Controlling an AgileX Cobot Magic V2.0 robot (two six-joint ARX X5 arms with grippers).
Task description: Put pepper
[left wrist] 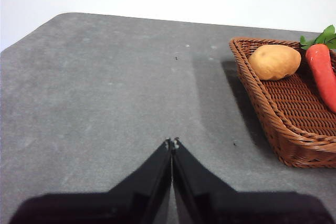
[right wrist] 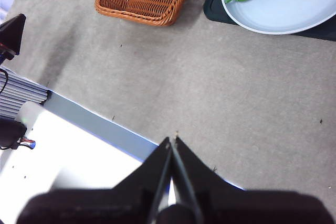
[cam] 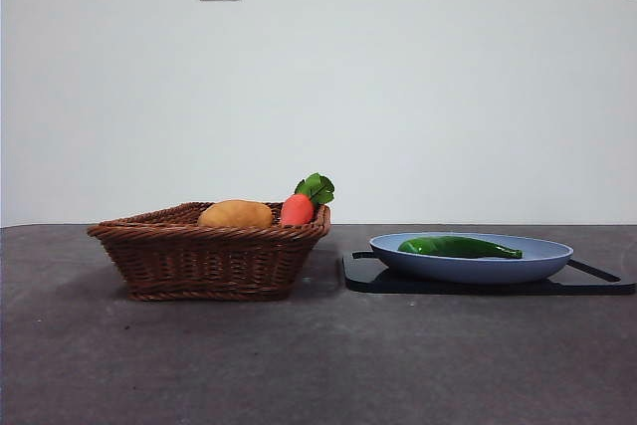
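Right wrist view shows the right claw with its jaws pressed together and nothing between them, hanging high over the near edge of the tabletop, well apart from everything it might work on. The left claw is likewise closed and empty, poised above bare tabletop just beside the wicker basket. Neither arm reaches into the front view, so both appear to be waiting.

Outward from the right claw, toward the far side of the tabletop, the pepper lies flat in the blue plate, which sits on a black tray. The basket stands near the tray and holds a potato and a carrot.

No step seems begun yet; the grasp is the one in hand. The task names no destination, though the basket looks likely. The next move probably falls to the right claw: open its jaws, travel out over the plate, descend, and close across the pepper's slim, glossy body
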